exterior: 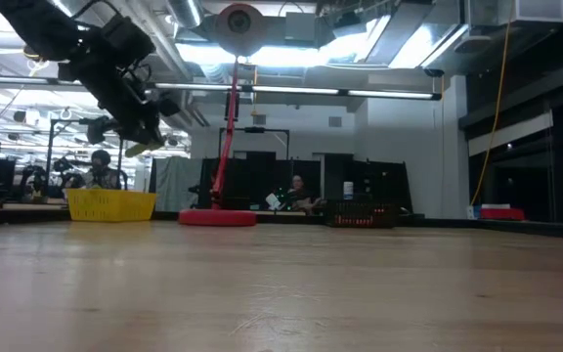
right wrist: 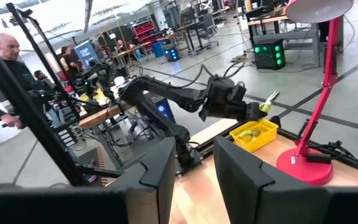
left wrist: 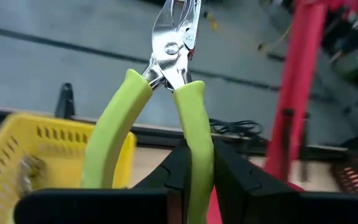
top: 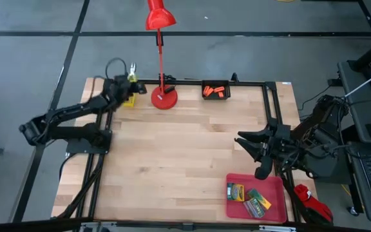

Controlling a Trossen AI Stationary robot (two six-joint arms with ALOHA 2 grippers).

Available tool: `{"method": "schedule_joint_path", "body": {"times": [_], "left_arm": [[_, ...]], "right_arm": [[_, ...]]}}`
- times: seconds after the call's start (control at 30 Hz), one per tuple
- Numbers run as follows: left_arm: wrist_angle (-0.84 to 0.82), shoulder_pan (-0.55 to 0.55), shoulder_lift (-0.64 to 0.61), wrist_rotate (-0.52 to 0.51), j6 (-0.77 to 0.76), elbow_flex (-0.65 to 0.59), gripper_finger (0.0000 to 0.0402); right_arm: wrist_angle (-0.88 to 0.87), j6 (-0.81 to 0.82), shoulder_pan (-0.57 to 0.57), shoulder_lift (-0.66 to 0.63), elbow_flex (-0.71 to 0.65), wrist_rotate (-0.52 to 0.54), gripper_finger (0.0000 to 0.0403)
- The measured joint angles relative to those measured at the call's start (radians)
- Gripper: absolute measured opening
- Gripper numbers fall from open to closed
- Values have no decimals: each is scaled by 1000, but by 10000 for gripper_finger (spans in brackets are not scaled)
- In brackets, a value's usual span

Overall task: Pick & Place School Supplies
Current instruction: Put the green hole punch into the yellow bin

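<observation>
My left gripper (top: pixel 126 82) hangs above the yellow tray (top: pixel 128 100) at the table's far left, shut on a scissor-like tool (left wrist: pixel 166 93) with yellow-green handles and shiny metal jaws. In the low view the left gripper (exterior: pixel 133 125) is well above the yellow tray (exterior: pixel 110 203). Something small lies inside the yellow tray (left wrist: pixel 39 146). Three flat green-white-yellow packs (top: pixel 250 198) lie in the red tray (top: pixel 275 183). Orange pieces (top: pixel 215 91) sit in the black tray (top: pixel 206 85). My right gripper (top: pixel 245 143) waits open at the table's right side, holding nothing. My left gripper pinches one yellow-green handle (left wrist: pixel 197 134) of the tool between its two fingers (left wrist: pixel 232 171), the fingers lying along it. The other handle (left wrist: pixel 107 134) spreads free to the side. The tool is lifted clear, its metal jaws (left wrist: pixel 174 28) pointing away from the gripper.
The red desk lamp stands with its base (top: pixel 164 98) just right of the yellow tray, its pole (left wrist: pixel 297 93) close beside my left gripper. The middle of the wooden table (top: pixel 185 154) is bare. People sit and stand in the room beyond the table.
</observation>
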Motion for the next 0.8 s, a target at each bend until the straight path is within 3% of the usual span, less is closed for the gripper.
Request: {"method": "schedule_joint_path", "body": {"times": [0.1,0.3,0.47,0.8], "left_arm": [[-117,135,19,128,72,67,40],[-346,266,39,217,163,155,40],[-423,262,56,273,149,155,40],[-473,227,91,251,56,114,40]], "right_arm": [[-2,-3,0,-6,0,4,112],[-14,-3,1,-9,0,14,112],[-18,-3,2,-9,0,17,112],[-40,1,1,-9,0,17,112]]}}
